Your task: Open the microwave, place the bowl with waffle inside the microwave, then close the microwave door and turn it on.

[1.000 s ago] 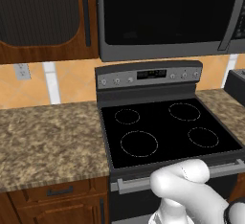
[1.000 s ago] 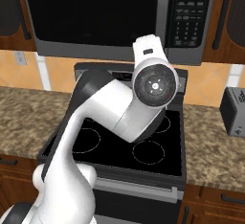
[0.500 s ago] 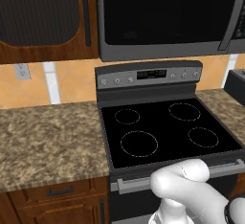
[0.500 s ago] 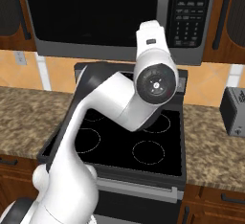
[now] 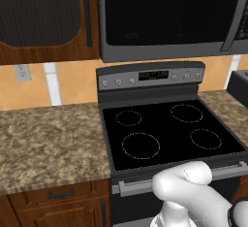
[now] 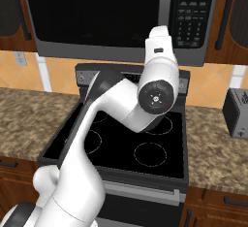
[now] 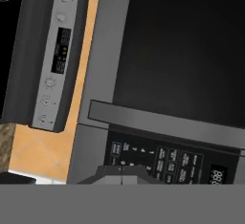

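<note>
The microwave (image 5: 169,15) hangs above the stove, and the microwave door (image 6: 97,12) is closed. Its vertical grey handle (image 5: 235,17) runs along the door's right side. In the right base view the arm rises in front of the stove, with its hand up near the handle and the keypad (image 6: 193,15). In the rolled hand view, my gripper (image 7: 122,174) is shut and empty, close in front of the keypad (image 7: 162,161), just beside the handle bar (image 7: 167,122). The bowl and the waffle are out of view.
A black-topped stove (image 5: 169,134) with a knob panel (image 5: 150,77) sits below the microwave. Speckled counter (image 5: 48,138) lies to its left, with dark cabinets (image 5: 43,17) above. A grey toaster (image 6: 236,112) stands on the right counter.
The arm's hand has lifted higher and slightly right toward the microwave's handle side. The gripper has stayed shut and the base has not moved.
</note>
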